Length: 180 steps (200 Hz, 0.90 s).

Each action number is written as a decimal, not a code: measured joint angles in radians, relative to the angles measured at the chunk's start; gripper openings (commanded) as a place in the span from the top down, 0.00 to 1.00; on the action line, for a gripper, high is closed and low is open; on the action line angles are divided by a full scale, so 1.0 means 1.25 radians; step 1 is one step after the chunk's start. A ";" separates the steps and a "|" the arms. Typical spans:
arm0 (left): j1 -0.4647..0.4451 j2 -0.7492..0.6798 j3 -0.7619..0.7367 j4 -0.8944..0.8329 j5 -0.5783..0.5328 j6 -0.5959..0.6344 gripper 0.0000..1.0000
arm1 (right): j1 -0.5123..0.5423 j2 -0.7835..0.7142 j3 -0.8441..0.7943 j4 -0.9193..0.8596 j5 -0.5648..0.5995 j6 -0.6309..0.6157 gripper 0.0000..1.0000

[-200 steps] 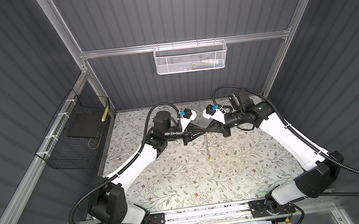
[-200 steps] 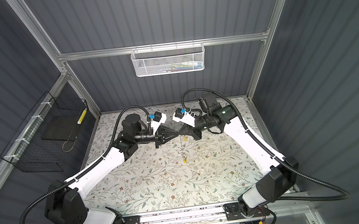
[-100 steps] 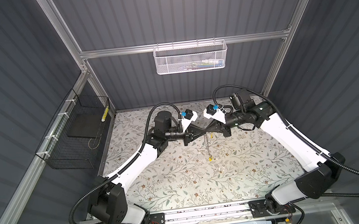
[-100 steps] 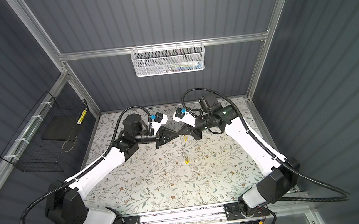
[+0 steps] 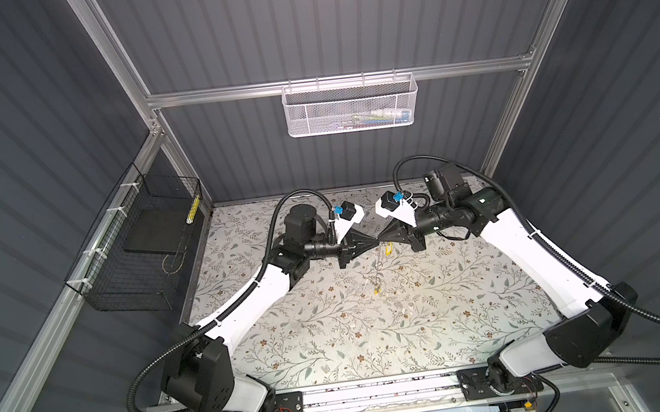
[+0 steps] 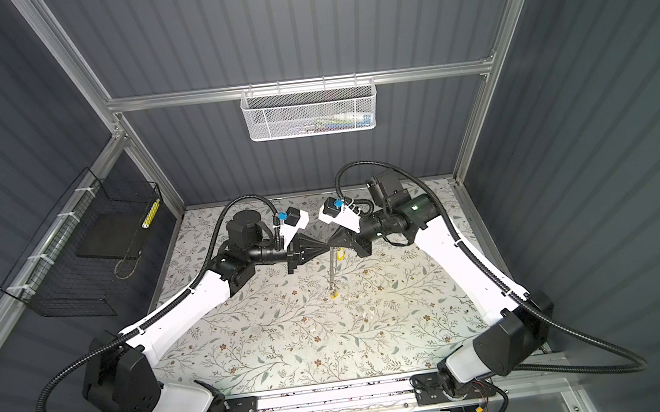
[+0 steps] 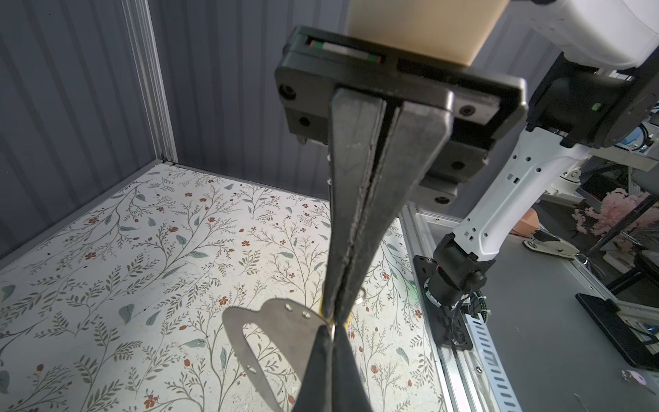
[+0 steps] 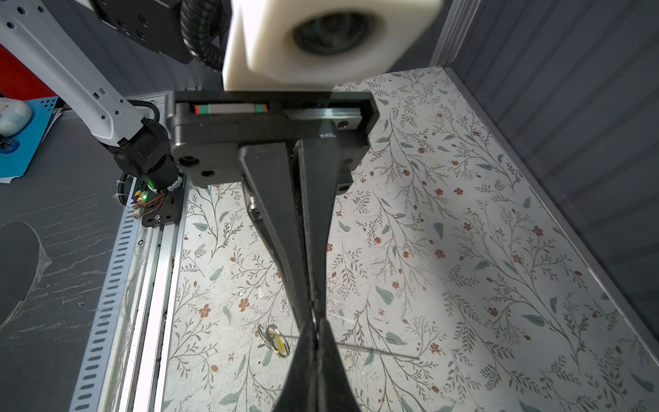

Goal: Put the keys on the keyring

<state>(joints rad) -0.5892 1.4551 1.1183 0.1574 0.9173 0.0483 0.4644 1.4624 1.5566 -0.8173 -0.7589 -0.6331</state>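
Note:
Above the middle of the table, my left gripper (image 5: pixel 375 243) and right gripper (image 5: pixel 382 242) meet tip to tip, both shut. The keyring (image 7: pixel 274 321), a flat grey loop, hangs from that meeting point. Its tabbed end lies against my left gripper (image 7: pixel 331 326). In both top views it shows as a thin strip (image 6: pixel 331 269). A small silvery ring glints between the tips. One yellow key (image 5: pixel 388 248) dangles just under the right fingertips. A second key (image 8: pixel 280 345) with its ring shows at the keyring's lower end (image 5: pixel 376 292). Whether it hangs there or lies on the table is unclear.
The floral table (image 5: pixel 333 332) lies below both arms. A white mesh basket (image 5: pixel 351 108) hangs on the back wall and a black wire basket (image 5: pixel 141 252) on the left wall. A metal rail (image 5: pixel 381 389) runs along the front edge.
My left jaws have closed the last small gap at the tips. The right gripper stays shut, and the keyring hangs in about the same place.

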 measured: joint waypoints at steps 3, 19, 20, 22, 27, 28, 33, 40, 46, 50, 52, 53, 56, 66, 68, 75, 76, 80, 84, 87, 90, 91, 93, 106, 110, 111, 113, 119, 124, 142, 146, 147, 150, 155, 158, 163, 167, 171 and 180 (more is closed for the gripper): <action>0.000 0.000 -0.002 0.006 -0.001 -0.003 1.00 | 0.000 -0.002 -0.002 0.003 0.001 0.003 0.99; 0.000 0.000 -0.014 0.034 -0.008 -0.016 1.00 | -0.001 -0.013 -0.020 0.028 0.008 0.019 0.90; 0.000 0.000 -0.014 0.035 -0.008 -0.016 1.00 | -0.001 -0.013 -0.021 0.029 0.009 0.019 0.90; -0.001 0.000 -0.016 0.039 -0.009 -0.018 1.00 | -0.001 -0.014 -0.023 0.033 0.010 0.022 0.90; -0.001 0.000 -0.019 0.048 -0.013 -0.021 1.00 | -0.001 -0.017 -0.027 0.041 0.010 0.027 0.89; -0.002 0.000 -0.020 0.050 -0.013 -0.021 1.00 | -0.001 -0.018 -0.028 0.042 0.010 0.028 0.89; -0.003 0.000 -0.023 0.058 -0.017 -0.024 1.00 | -0.001 -0.020 -0.031 0.050 0.010 0.035 0.87; -0.005 0.000 -0.027 0.065 -0.020 -0.027 1.00 | -0.002 -0.023 -0.034 0.060 0.009 0.041 0.85; -0.006 0.000 -0.032 0.071 -0.022 -0.030 1.00 | -0.002 -0.027 -0.036 0.069 0.010 0.047 0.84; -0.007 0.000 -0.035 0.075 -0.022 -0.032 1.00 | -0.002 -0.028 -0.036 0.076 0.010 0.047 0.83; -0.008 0.000 -0.037 0.077 -0.023 -0.033 1.00 | -0.003 -0.029 -0.037 0.078 0.010 0.052 0.83; -0.008 0.000 -0.037 0.077 -0.023 -0.033 1.00 | -0.003 -0.030 -0.037 0.080 0.010 0.052 0.83; -0.009 0.000 -0.039 0.079 -0.024 -0.034 1.00 | -0.003 -0.031 -0.037 0.084 0.010 0.052 0.82; -0.010 -0.002 -0.046 0.088 -0.027 -0.038 1.00 | -0.007 -0.038 -0.039 0.097 0.013 0.062 0.80; -0.010 -0.002 -0.048 0.090 -0.028 -0.039 1.00 | -0.007 -0.039 -0.039 0.100 0.013 0.061 0.80; -0.010 -0.003 -0.053 0.097 -0.030 -0.042 1.00 | -0.010 -0.045 -0.043 0.110 0.015 0.066 0.80; -0.010 -0.004 -0.053 0.097 -0.031 -0.042 1.00 | -0.010 -0.046 -0.044 0.111 0.016 0.066 0.80; -0.010 -0.005 -0.055 0.098 -0.031 -0.044 1.00 | -0.011 -0.050 -0.047 0.116 0.017 0.071 0.79; -0.010 -0.007 -0.058 0.102 -0.034 -0.045 1.00 | -0.012 -0.055 -0.052 0.122 0.019 0.073 0.78; -0.010 -0.009 -0.060 0.103 -0.036 -0.046 1.00 | -0.013 -0.057 -0.055 0.126 0.020 0.075 0.77; -0.010 -0.011 -0.062 0.104 -0.038 -0.047 1.00 | -0.015 -0.061 -0.058 0.130 0.021 0.076 0.76; -0.010 -0.012 -0.063 0.105 -0.039 -0.048 1.00 | -0.015 -0.062 -0.059 0.131 0.021 0.077 0.76; -0.010 -0.013 -0.065 0.107 -0.041 -0.048 1.00 | -0.015 -0.064 -0.062 0.133 0.021 0.081 0.76; -0.010 -0.024 -0.072 0.113 -0.051 -0.051 1.00 | -0.019 -0.082 -0.085 0.152 0.024 0.092 0.73; -0.010 -0.028 -0.075 0.117 -0.055 -0.052 1.00 | -0.020 -0.088 -0.094 0.158 0.025 0.095 0.72; -0.010 -0.029 -0.075 0.118 -0.055 -0.052 1.00 | -0.020 -0.089 -0.095 0.159 0.026 0.096 0.72; -0.010 -0.031 -0.077 0.121 -0.057 -0.054 1.00 | -0.020 -0.092 -0.100 0.164 0.026 0.099 0.72; -0.010 -0.038 -0.081 0.128 -0.064 -0.056 1.00 | -0.021 -0.101 -0.114 0.173 0.028 0.106 0.70; -0.010 -0.042 -0.084 0.136 -0.069 -0.058 1.00 | -0.021 -0.110 -0.128 0.184 0.031 0.111 0.69; -0.010 -0.060 -0.099 0.165 -0.089 -0.070 1.00 | -0.021 -0.137 -0.180 0.220 0.037 0.136 0.66; -0.010 -0.063 -0.102 0.170 -0.092 -0.072 1.00 | -0.021 -0.143 -0.192 0.228 0.038 0.146 0.65; -0.010 -0.064 -0.103 0.172 -0.093 -0.073 1.00 | -0.021 -0.144 -0.194 0.229 0.038 0.146 0.65; -0.010 -0.066 -0.106 0.176 -0.095 -0.074 1.00 | -0.021 -0.146 -0.201 0.234 0.038 0.148 0.65; -0.010 -0.068 -0.109 0.183 -0.101 -0.077 1.00 | -0.021 -0.151 -0.212 0.243 0.038 0.158 0.64; -0.010 -0.070 -0.112 0.188 -0.105 -0.078 1.00 | -0.021 -0.154 -0.219 0.248 0.036 0.164 0.64; -0.010 -0.071 -0.115 0.195 -0.109 -0.082 1.00 | -0.021 -0.157 -0.229 0.258 0.035 0.171 0.64; -0.010 -0.072 -0.117 0.200 -0.112 -0.084 1.00 | -0.021 -0.159 -0.237 0.267 0.032 0.180 0.64; -0.010 -0.072 -0.119 0.203 -0.114 -0.085 1.00 | -0.021 -0.161 -0.244 0.276 0.031 0.186 0.63; -0.010 -0.072 -0.122 0.208 -0.118 -0.090 1.00 | -0.021 -0.164 -0.258 0.290 0.023 0.201 0.63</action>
<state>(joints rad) -0.6018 1.3651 0.9657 0.4175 0.7692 -0.0643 0.4381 1.2568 1.2343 -0.4545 -0.7303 -0.3820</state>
